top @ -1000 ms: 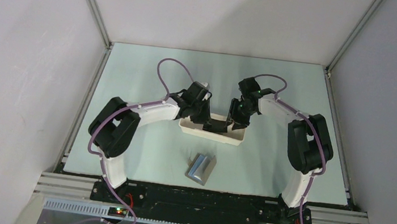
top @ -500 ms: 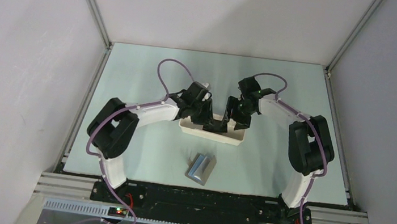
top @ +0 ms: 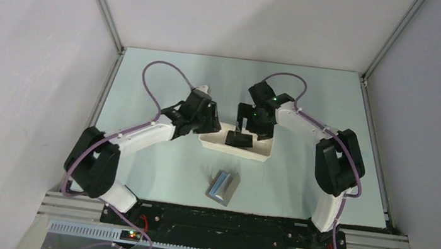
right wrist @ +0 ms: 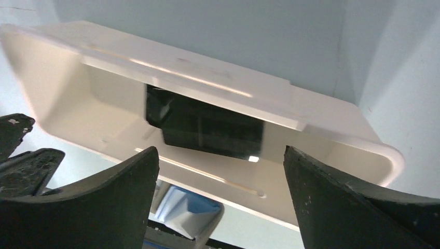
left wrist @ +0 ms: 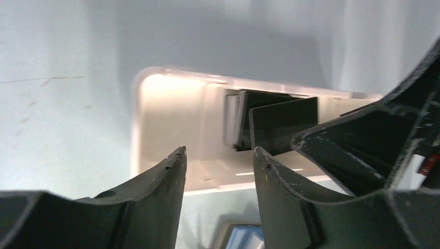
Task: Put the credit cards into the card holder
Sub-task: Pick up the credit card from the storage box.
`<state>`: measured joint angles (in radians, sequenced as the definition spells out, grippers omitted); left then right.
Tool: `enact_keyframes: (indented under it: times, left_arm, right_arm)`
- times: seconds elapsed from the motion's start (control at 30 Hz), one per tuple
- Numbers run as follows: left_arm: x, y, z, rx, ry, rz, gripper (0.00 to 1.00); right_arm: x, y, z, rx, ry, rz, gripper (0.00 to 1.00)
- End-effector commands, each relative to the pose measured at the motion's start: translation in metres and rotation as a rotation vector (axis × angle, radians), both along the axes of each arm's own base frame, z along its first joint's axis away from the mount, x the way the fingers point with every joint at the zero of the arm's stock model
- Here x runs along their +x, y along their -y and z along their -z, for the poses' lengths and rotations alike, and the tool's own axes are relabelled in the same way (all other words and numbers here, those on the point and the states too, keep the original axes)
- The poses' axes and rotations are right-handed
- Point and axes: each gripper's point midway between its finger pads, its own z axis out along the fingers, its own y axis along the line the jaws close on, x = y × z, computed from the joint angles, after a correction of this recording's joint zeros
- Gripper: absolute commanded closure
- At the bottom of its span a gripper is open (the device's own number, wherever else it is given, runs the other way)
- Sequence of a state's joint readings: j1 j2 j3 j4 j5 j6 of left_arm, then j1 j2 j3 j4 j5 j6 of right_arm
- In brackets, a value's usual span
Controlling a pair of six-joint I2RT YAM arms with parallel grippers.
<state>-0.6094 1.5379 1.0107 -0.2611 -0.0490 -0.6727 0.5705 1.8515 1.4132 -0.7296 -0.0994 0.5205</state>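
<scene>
The black credit cards (top: 239, 139) lie stacked in the white tray (top: 262, 153). In the left wrist view one card (left wrist: 283, 122) stands tilted in front of the others; the right wrist view shows them (right wrist: 207, 127) against the tray's wall. The card holder (top: 223, 188), grey-brown and folded partly open with a silvery-blue inside, lies on the table in front of the tray (right wrist: 187, 207). My left gripper (top: 213, 125) hovers open at the tray's left end (left wrist: 218, 155), holding nothing. My right gripper (top: 245, 126) hangs wide open just behind the cards (right wrist: 220, 155), also holding nothing.
The tray's near rim (left wrist: 218, 187) runs just under my left fingertips, and a finger of the right gripper (left wrist: 373, 145) shows close on the right. Grey walls and metal frame rails (top: 102, 5) close in the pale green table (top: 156, 161).
Both grippers have opened and drawn back from the cards, which now rest in the tray. The left arm has swung out to the left; the right gripper has moved slightly left and back.
</scene>
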Motion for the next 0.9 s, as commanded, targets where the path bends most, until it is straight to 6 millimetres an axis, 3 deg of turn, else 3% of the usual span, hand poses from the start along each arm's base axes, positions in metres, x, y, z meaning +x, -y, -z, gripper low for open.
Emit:
enact_keyframes:
  times: [0.0, 0.13, 0.3, 0.53, 0.87]
  left_arm:
    - [0.004, -0.043, -0.020, 0.067, 0.092, -0.122, 0.42]
    - [0.001, -0.069, -0.023, 0.093, 0.113, -0.172, 0.38]
    - [-0.005, -0.083, -0.023, 0.101, 0.120, -0.188, 0.31]
    - [-0.009, -0.082, -0.017, 0.099, 0.100, -0.168, 0.30]
    - [-0.014, -0.082, -0.002, 0.110, 0.061, -0.156, 0.30]
  right_arm:
    - [0.015, -0.020, -0.015, -0.037, 0.057, -0.020, 0.06]
    - [0.017, -0.032, -0.013, -0.057, 0.051, -0.031, 0.01]
    - [0.016, -0.026, -0.004, -0.176, 0.045, -0.021, 0.01]
    - [0.013, -0.021, 0.000, -0.259, 0.044, -0.020, 0.01]
    - [0.008, -0.032, 0.013, -0.218, -0.007, -0.025, 0.01]
